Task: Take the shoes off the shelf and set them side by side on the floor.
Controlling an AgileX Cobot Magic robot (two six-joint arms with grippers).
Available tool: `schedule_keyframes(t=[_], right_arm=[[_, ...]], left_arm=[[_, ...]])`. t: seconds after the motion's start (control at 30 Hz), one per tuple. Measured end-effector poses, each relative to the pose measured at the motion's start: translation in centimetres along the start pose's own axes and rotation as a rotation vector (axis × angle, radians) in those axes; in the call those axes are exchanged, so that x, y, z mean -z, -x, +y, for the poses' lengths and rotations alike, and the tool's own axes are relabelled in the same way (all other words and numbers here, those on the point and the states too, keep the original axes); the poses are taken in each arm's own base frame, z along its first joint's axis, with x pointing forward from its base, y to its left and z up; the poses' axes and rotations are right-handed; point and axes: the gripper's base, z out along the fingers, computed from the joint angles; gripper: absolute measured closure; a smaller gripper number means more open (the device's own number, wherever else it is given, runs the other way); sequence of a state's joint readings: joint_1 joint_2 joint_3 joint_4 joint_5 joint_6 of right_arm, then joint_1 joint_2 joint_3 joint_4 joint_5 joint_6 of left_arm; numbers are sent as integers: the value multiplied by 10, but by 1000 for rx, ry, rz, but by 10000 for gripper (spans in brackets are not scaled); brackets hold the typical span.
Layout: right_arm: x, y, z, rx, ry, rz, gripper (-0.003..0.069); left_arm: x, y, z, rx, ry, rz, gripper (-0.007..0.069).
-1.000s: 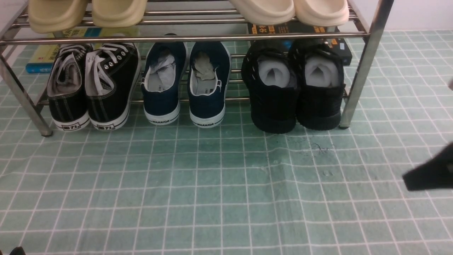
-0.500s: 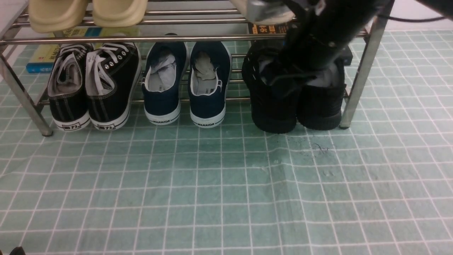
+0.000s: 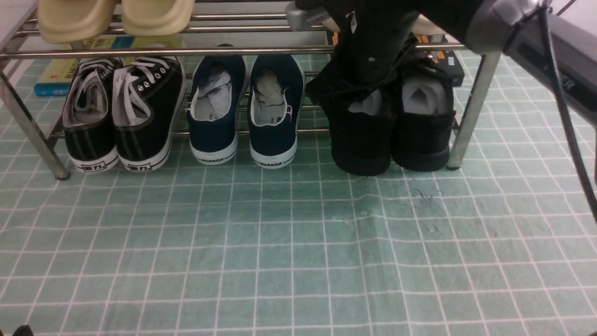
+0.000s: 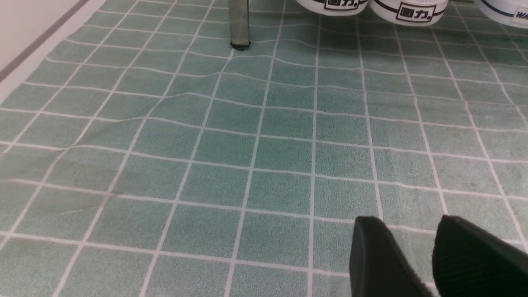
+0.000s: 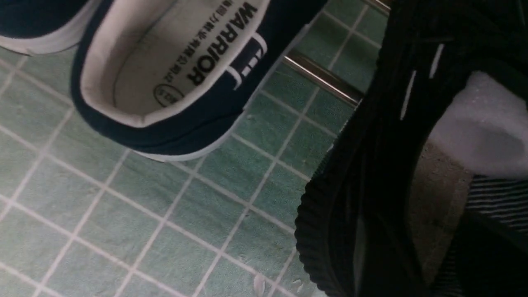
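Front view: R arm (image 3: 485,23) is now in over the rack (image 3: 242,50), w/ R claw (image 3: 352,91) down at the L blk shoe (image 3: 361,147); a sec ago only a dark bit of it showed at the frame edge, well off the rack. That means the job has gone from approach to lining up the 1st grab, in my view. Shoe hasn't visibly shifted: both blk shoes are on the lower tier, side by side, R blk shoe (image 3: 422,142) next to the rack leg (image 3: 471,112). R claw opening: about half open, can't tell if it's moving, dark on dark, & no firm hold shows. R wrist view has the blk shoe's ribbed sole, pale stuffing & striped lining up close, w/ a navy slip-on (image 5: 165,136) nearby, a gap btwn them. L claw (image 4: 408,222) is out over the floor (image 4: 255,181), tips a bit apart, nothing btwn them. Next prob. needs a firm grip on the shoe's upper or rim, then out twd the front, clear of the upper bar. Risks: snagging laces or stuffing, knocking the slip-on, or dragging the other blk shoe along. Neither blk shoe is on the floor, so placing is all to do.
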State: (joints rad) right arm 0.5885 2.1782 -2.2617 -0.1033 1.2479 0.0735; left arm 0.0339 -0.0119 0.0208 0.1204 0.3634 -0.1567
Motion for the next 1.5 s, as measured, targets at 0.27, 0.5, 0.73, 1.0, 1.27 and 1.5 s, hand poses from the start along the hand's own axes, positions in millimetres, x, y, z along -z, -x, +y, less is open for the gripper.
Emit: schedule_keyframes(t=[0.27,0.5,0.73,1.0,1.27,1.5], right_arm=[[-39,-6,-1,23,-54,72,277],[-51,-8,0,29,-49,94,454],[-24,1,5,22,30,32,658],[51,3,20,-5,162,-78,653],[83,-39,38,64,176,3,652],[113,-99,40,78,169,89,650]], left_arm=[[0,0,0,0,0,0,383],[0,0,0,0,0,0,383],[0,0,0,-1,0,0,383],[0,0,0,-1,0,0,382],[0,0,0,-1,0,0,382],[0,0,0,-1,0,0,382]])
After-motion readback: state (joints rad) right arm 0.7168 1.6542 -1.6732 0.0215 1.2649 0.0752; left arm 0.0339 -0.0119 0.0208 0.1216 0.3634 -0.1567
